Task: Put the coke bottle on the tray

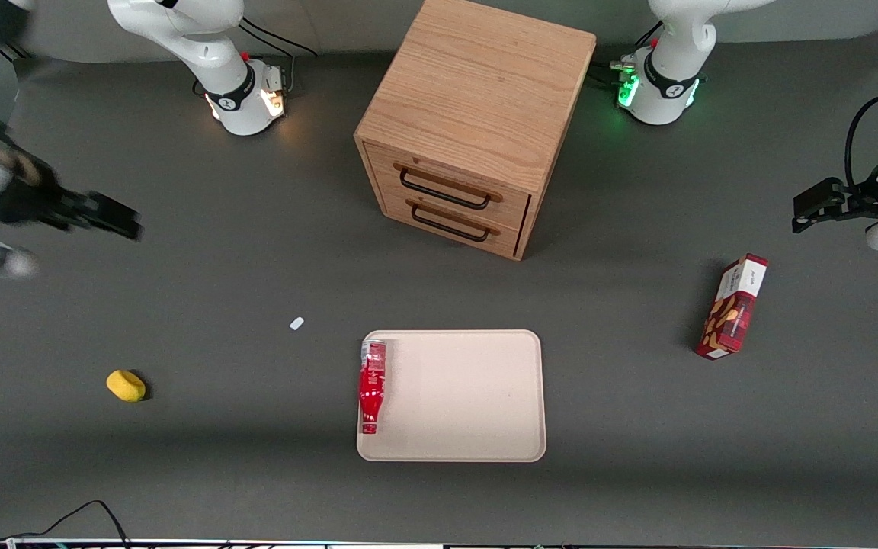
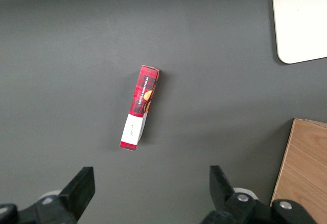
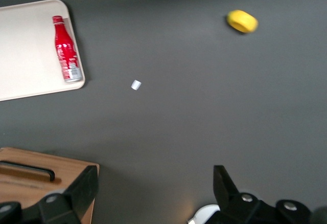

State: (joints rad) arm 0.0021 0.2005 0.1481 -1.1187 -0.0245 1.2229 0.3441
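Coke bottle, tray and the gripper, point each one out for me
coke bottle (image 1: pixel 372 385): front view, red body, lying on the tray's edge.
tray (image 1: pixel 469 396): front view, bare middle.
gripper (image 3: pixel 153 196): right wrist view, gap between its open fingers, above the table.

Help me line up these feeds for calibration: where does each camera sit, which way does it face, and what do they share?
Front view: high, facing both arm bases, looking down on the table, cabinet, tray with coke bottle; the gripper hangs open at the working arm's end.
Right wrist view: on the working arm, looking down past its own open fingers at tray, bottle, yellow object.
Left wrist view: on the parked arm, looking down at the snack box.
Shared: tray and cabinet appear in all three.
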